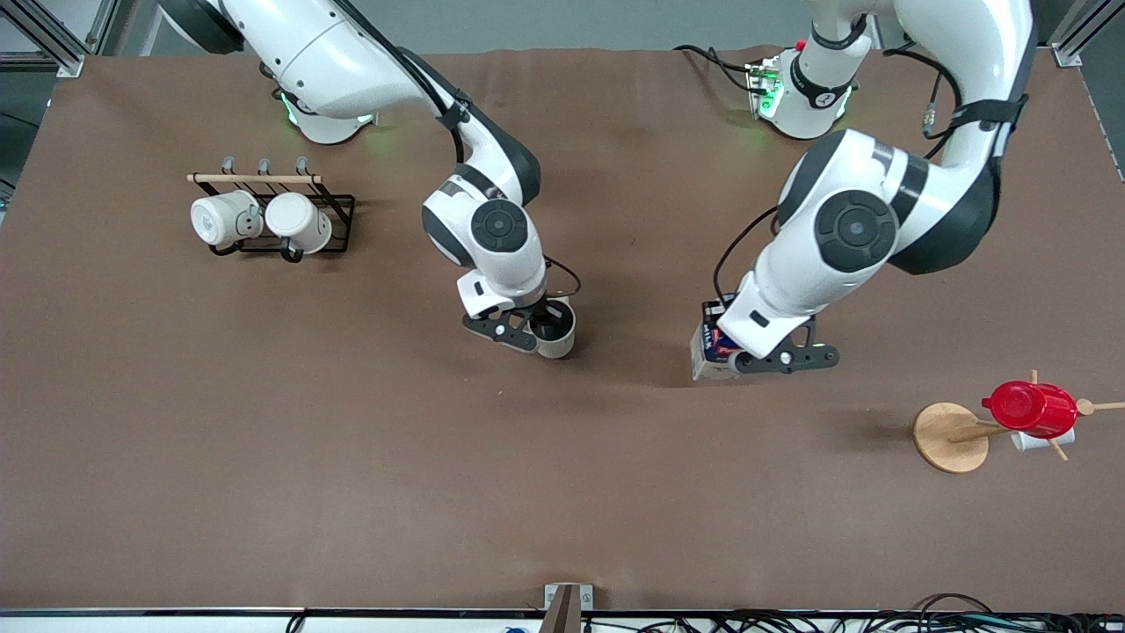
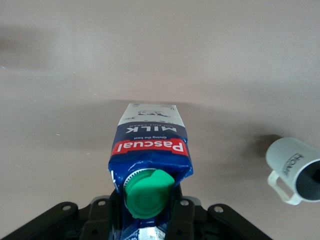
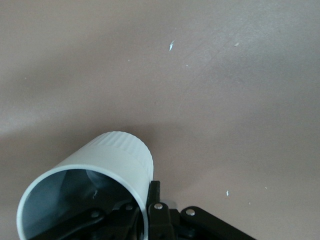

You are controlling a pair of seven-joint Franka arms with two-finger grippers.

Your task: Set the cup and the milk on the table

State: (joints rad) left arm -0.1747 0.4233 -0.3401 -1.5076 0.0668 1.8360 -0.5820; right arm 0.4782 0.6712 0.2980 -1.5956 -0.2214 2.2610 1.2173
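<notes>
Milk (image 1: 708,348): light, crushable carton, pinched at its top by left gripper (image 1: 763,360). Cup (image 1: 556,330): rigid, slippery, rim-clamped by right gripper (image 1: 526,330).

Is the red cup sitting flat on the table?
No, the red cup hangs on a peg of the small wooden stand, above the table.

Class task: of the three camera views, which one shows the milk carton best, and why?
The left wrist view: the milk fills its centre, with green cap and label readable, held by the left gripper. In the front view the left arm hides most of the milk. The right wrist view lacks it.
</notes>
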